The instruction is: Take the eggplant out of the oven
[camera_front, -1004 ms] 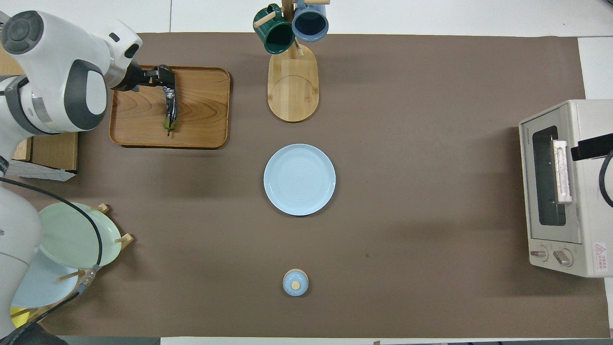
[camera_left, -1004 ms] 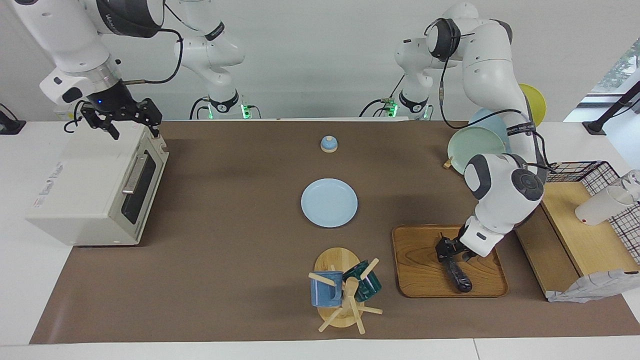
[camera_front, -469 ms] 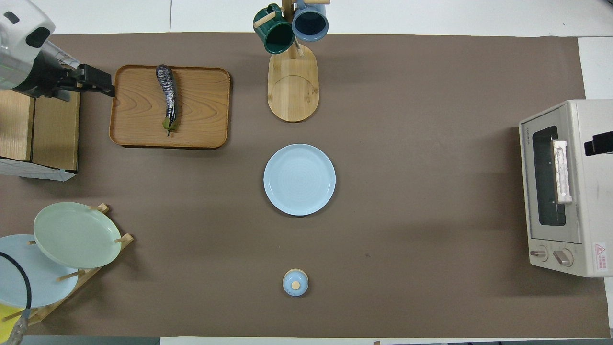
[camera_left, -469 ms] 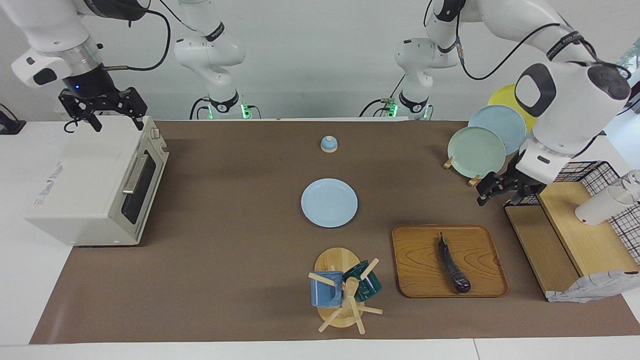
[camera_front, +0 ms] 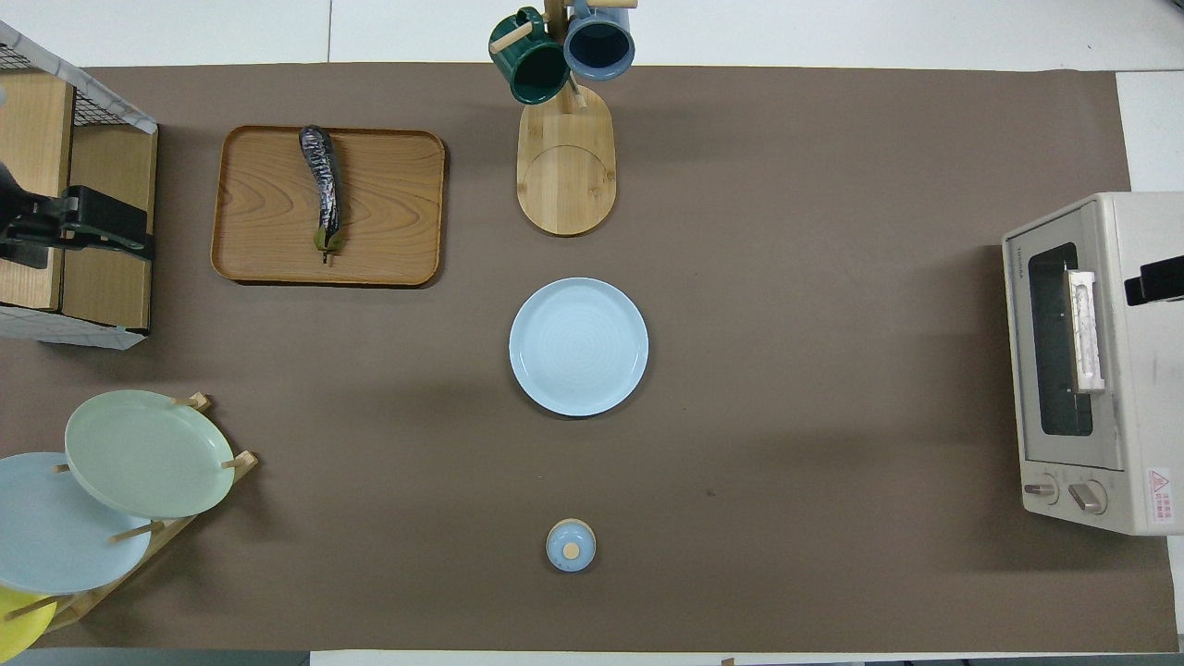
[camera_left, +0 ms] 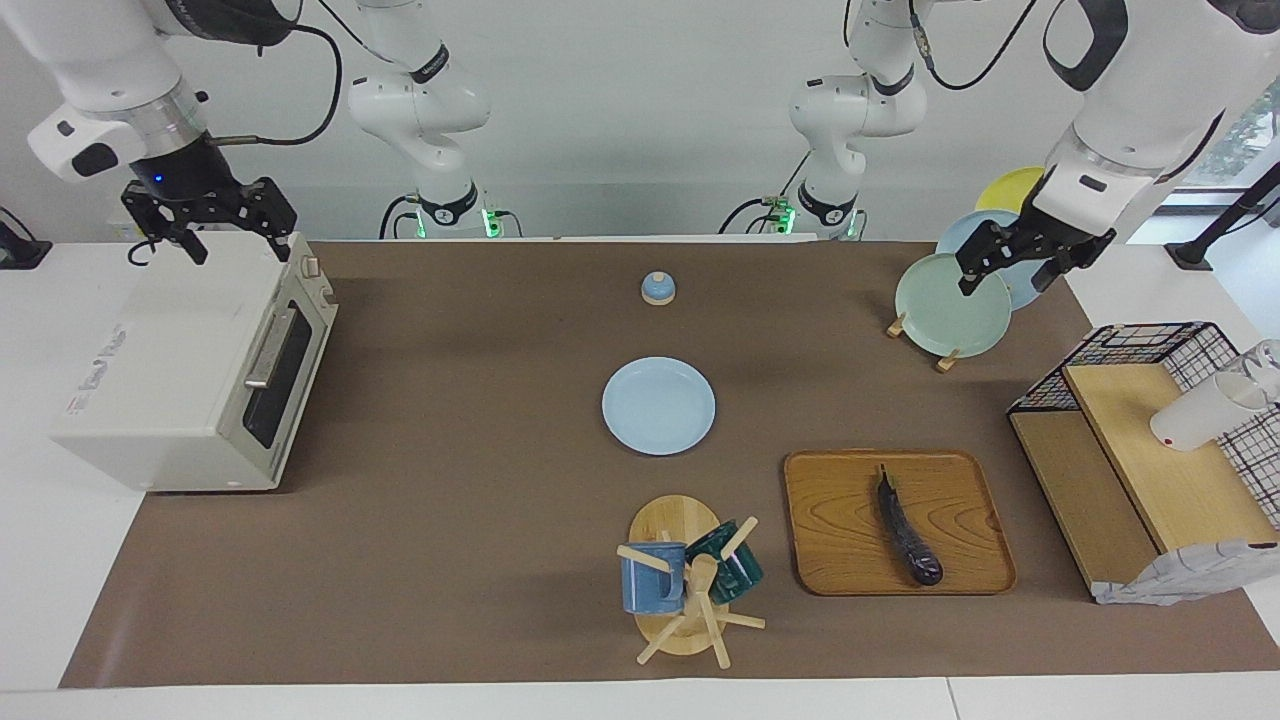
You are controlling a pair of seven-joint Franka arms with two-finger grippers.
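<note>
The dark purple eggplant [camera_left: 908, 530] lies loose on the wooden tray [camera_left: 840, 560], stem end toward the robots; it also shows in the overhead view [camera_front: 321, 190]. The off-white oven [camera_left: 170, 370] stands at the right arm's end of the table with its glass door shut, and shows in the overhead view too [camera_front: 1110, 370]. My left gripper [camera_left: 1000, 282] is open and empty, raised over the wooden boxes, well away from the eggplant. My right gripper [camera_left: 240, 243] is open and empty just above the oven's top.
A light blue plate [camera_left: 658, 405] lies mid-table. A mug tree [camera_left: 690, 580] with two mugs stands beside the tray. A small blue lidded pot [camera_left: 657, 288] sits near the robots. A rack of plates [camera_left: 950, 305] and a wire basket with wooden boxes [camera_left: 1150, 440] stand at the left arm's end.
My left gripper let go of the eggplant on the tray, rose and drew back over the wooden boxes. My right gripper lifted slightly and stays over the oven.
</note>
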